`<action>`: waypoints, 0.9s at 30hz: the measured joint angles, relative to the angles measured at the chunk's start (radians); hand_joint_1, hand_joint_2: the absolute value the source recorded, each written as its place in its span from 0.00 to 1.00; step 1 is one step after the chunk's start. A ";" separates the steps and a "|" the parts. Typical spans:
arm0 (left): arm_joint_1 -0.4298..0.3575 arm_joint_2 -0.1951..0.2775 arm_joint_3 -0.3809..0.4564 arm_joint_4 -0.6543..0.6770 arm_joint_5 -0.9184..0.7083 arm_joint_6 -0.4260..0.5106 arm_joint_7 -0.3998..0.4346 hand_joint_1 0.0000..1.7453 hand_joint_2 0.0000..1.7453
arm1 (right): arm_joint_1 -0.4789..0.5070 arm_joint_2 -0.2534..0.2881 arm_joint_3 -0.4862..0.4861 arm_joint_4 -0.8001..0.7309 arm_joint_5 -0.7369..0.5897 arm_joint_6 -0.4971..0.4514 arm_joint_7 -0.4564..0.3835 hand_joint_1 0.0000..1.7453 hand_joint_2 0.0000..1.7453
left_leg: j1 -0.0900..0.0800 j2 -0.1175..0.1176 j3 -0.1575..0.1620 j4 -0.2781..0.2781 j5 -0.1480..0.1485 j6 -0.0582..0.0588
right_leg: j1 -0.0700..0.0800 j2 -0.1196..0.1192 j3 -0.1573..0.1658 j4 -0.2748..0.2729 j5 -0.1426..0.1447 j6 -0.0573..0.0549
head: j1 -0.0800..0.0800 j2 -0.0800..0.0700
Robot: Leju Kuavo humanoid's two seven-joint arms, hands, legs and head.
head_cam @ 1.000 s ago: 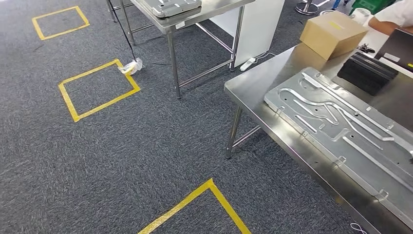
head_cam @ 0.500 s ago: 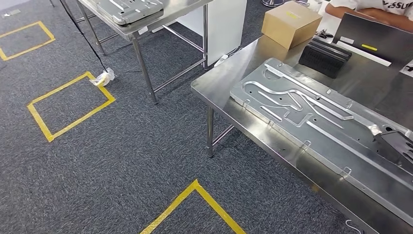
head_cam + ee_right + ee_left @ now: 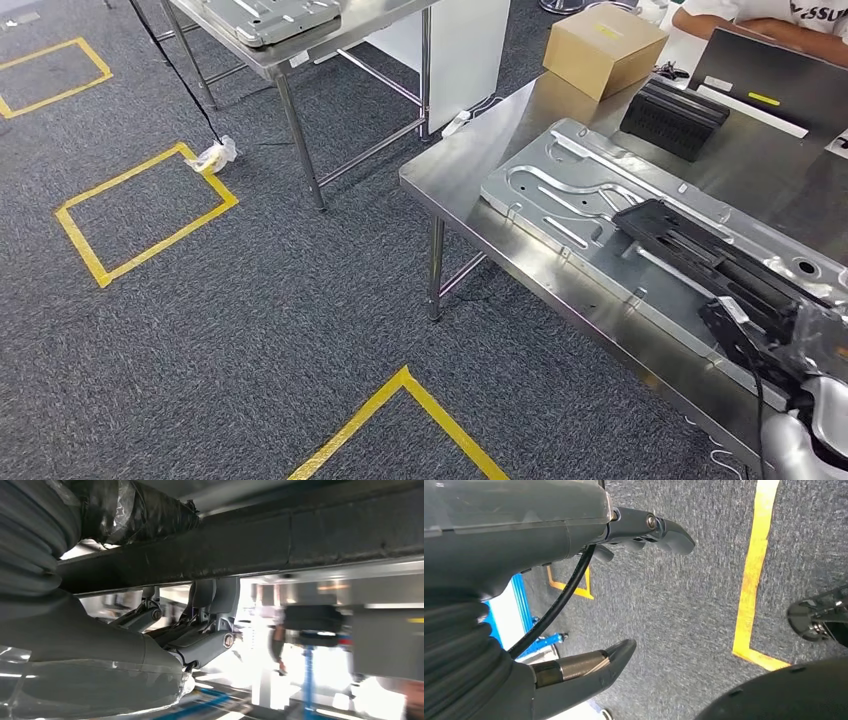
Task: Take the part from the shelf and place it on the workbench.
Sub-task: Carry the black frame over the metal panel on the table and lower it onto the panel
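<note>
Since the earlier frame the right hand (image 3: pixel 765 315) has come in, its fingers (image 3: pixel 200 630) gripping the long black part (image 3: pixel 700 255) above the metal plate (image 3: pixel 560 190) on the worktop (image 3: pixel 450 165); left hand (image 3: pixel 624 595) hangs spread, holding nothing, over carpet (image 3: pixel 250 300)

A long, flat black part (image 3: pixel 700 255) is lying lengthwise at the right of the frame, slanting from the centre right down toward the lower right corner, over the steel worktop (image 3: pixel 470 165) and above its embossed metal plate (image 3: pixel 560 185).
</note>
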 joint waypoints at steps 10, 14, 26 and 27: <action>0.002 0.000 0.019 0.000 0.041 -0.045 -0.013 0.00 1.00 | -0.136 0.046 0.219 0.054 0.020 0.041 0.041 0.00 0.00 | 0.001 -0.005 -0.001 0.000 0.001 0.000 | 0.000 -0.006 0.000 0.000 0.000 0.000 | 0.000 0.000; 0.004 -0.001 0.037 0.000 0.068 -0.030 -0.014 0.00 1.00 | -0.135 0.050 0.255 0.072 0.014 0.044 0.059 0.00 0.00 | 0.002 -0.006 -0.001 0.000 0.001 0.000 | 0.000 -0.007 0.000 0.000 -0.001 0.000 | 0.000 0.000; 0.008 -0.003 0.065 0.000 0.083 -0.035 0.021 0.00 0.00 | -0.107 0.044 0.270 0.071 -0.029 0.047 0.076 0.00 0.00 | 0.002 -0.006 -0.001 0.000 0.001 0.000 | 0.000 -0.007 0.000 0.000 0.000 0.000 | 0.000 0.000; 0.008 -0.004 0.066 0.000 0.084 -0.034 0.022 0.00 0.00 | -0.103 0.042 0.269 0.056 -0.031 0.040 0.076 0.00 0.00 | 0.002 -0.006 -0.001 0.000 0.001 0.000 | -0.001 -0.007 0.000 0.000 0.000 0.000 | 0.000 0.000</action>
